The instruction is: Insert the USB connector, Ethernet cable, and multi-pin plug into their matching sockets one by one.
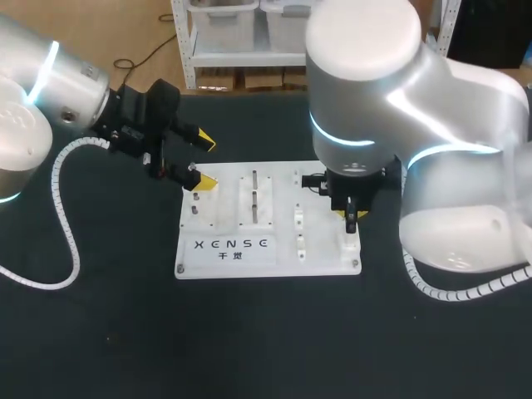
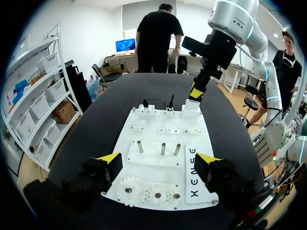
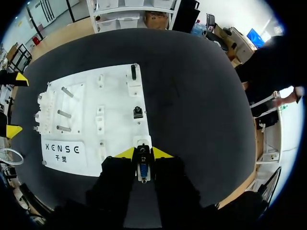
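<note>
Step in hand, by my read: the multi-pin plug, last of the three. The right gripper point(image 1: 351, 218) is at the 3 o'clock edge of the flat white plastic board point(image 1: 324, 262), fingers pointing down. It is clamped from both sides on the black multi-pin plug with a blue face point(image 3: 143, 168).

The small white socket block point(image 3: 143, 142) is directly ahead of the yellow tips, touching or nearly so. I can't tell if the pins have begun to mate. Further ahead along the same row stand a slim black plug point(image 3: 134, 72) and a squat black plug point(image 3: 138, 112). These are likely the USB and Ethernet already in; which is which is unclear.

The left gripper point(image 1: 204, 162) is at the board's 10 o'clock corner, fingers spread wide and holding nothing. In its own wrist view it hangs over the board edge with the small white gears point(image 2: 148, 194), and the three metal pegs point(image 2: 163, 147) are just ahead.

To do it well:
- Keep the plug shell square to the socket, long side parallel to the slot.
- The shell probably fits one way only, so check its orientation before pushing.
- Press straight down, slowly, without rocking. Tilted pins would likely bend or jam.
- Grip firmly so the plug doesn't slide up between the fingers under load.
- The board has no visible clamp and may shift, so the left gripper could steady the 10 o'clock corner.
- Let go only once the plug sits flush.
</note>
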You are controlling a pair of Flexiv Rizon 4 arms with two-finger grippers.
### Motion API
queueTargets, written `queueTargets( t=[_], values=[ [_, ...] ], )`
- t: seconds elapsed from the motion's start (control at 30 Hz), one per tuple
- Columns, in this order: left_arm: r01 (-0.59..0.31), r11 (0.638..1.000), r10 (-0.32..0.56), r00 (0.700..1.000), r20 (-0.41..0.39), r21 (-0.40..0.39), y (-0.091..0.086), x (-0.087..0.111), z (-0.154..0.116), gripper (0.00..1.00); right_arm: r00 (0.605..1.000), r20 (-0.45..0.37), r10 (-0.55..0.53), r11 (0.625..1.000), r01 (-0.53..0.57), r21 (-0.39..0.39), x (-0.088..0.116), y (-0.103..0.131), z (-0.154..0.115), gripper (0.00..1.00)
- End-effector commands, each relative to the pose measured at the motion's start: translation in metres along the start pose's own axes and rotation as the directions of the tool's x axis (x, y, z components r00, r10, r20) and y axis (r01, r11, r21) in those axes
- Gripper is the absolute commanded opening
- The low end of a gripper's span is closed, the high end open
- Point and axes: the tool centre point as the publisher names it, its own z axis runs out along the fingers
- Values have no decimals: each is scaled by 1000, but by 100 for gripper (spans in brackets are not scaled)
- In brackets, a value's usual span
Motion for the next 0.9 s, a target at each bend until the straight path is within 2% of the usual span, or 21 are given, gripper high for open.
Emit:
queueTargets(
  t=[0.03,0.9],
  values=[
    [-3,1000,3,1000,5,-1,1,2,1,100,1000,2,-1,1000,1,-7,2,-5,2,0],
    [-3,1000,3,1000,5,-1,1,2,1,100,1000,12,-24,999,24,-29,-1,-3,4,0]
  ],
)
